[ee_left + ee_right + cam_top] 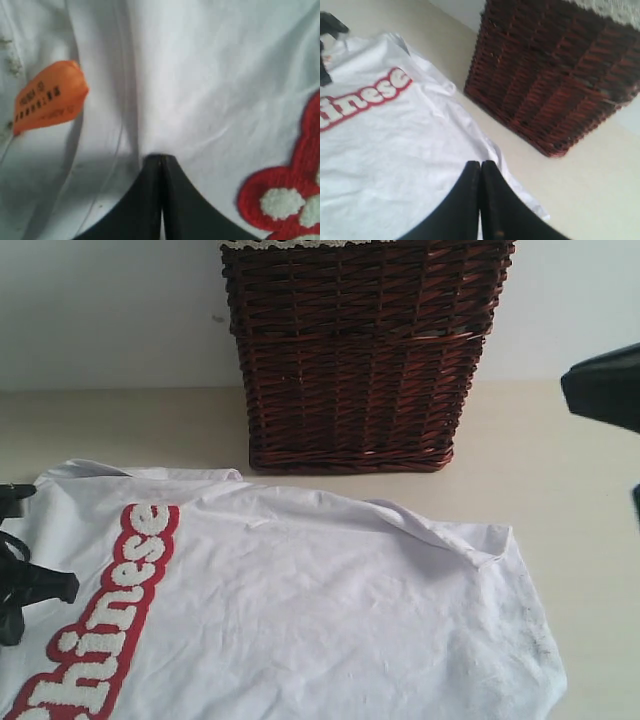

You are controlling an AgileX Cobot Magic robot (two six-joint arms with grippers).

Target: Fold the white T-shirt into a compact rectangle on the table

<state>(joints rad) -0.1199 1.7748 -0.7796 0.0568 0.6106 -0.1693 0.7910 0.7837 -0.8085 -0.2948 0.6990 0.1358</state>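
Left claw (160, 161) closed, tips on the white T-shirt (320, 610); can't tell if cloth is pinched. Right claw (480, 167) closed, above the shirt's edge. Shirt lies spread on the bench (570, 470), 6 o'clock of the wicker basket (350, 360). Lettering (110, 620) reads "hinese", 9 o'clock side. Orange tag (47, 97): black print, unreadable.

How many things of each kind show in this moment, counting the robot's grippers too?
white T-shirt: 1
wicker basket: 1
grippers: 2, the left gripper and the right gripper, both with fingers together
Total: 4
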